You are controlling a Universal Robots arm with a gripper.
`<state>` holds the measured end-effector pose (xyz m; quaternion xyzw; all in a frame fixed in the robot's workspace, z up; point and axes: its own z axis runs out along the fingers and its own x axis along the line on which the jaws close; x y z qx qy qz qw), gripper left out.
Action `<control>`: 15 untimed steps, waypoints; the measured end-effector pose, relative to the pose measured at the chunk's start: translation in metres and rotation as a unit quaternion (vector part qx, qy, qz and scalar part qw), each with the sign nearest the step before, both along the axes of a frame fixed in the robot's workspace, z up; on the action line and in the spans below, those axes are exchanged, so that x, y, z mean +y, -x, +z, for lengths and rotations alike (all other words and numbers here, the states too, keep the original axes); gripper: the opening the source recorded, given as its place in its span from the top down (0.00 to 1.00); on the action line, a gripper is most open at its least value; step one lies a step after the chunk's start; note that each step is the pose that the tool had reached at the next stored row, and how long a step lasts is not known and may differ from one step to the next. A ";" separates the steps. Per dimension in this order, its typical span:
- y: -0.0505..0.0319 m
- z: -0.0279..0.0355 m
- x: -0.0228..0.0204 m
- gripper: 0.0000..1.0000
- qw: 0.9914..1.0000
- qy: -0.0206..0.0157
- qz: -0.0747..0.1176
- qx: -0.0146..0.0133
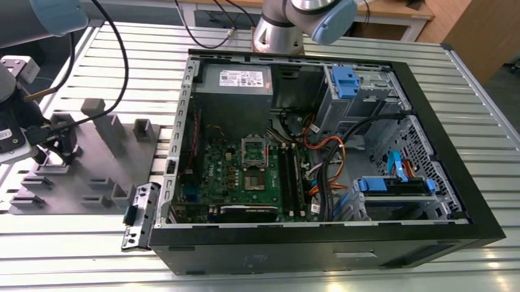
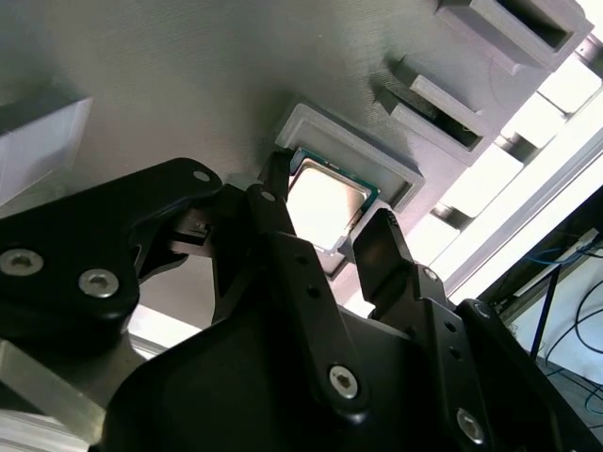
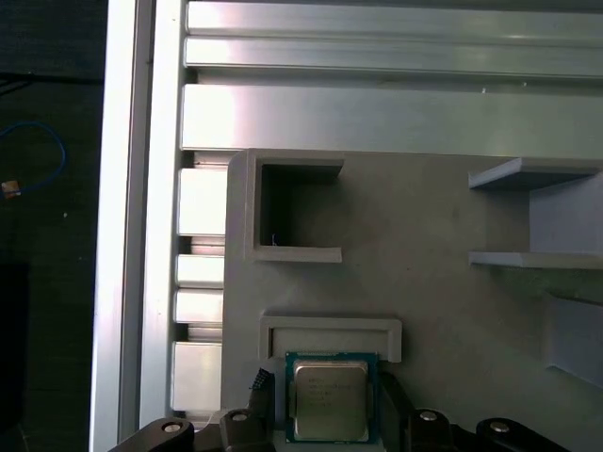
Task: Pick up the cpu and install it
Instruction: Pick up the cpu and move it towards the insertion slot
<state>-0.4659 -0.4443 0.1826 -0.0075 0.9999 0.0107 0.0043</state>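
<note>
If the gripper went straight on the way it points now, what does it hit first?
Most likely the cpu, lying in its pocket on the grey tray, directly in line with the gripper. The pocket's raised rim sits right beside it. How much gap remains is unclear.

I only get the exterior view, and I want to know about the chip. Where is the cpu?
Observer: In both wrist views the cpu lies flat, shiny side up, in a shallow holder on the grey tray.
Operator: Is the pincer near it?
Observer: The pincer is open right over it, with one finger beside each of two opposite edges.
Operator: Is it lifted yet?
Observer: No. In the first wrist view it sits in the holder, just beside the raised grey lip.
</note>
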 end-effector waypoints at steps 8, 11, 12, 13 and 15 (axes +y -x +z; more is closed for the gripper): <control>0.0000 -0.0014 0.0000 0.45 1.000 0.000 0.000 0.000; 0.0000 -0.0024 0.0000 0.45 1.000 0.000 0.000 0.000; 0.0000 -0.0024 0.0000 0.45 1.000 0.000 0.000 0.000; 0.0000 -0.0024 0.0000 0.45 1.000 0.000 0.000 0.000; 0.0000 -0.0024 0.0000 0.45 1.000 0.000 0.000 0.000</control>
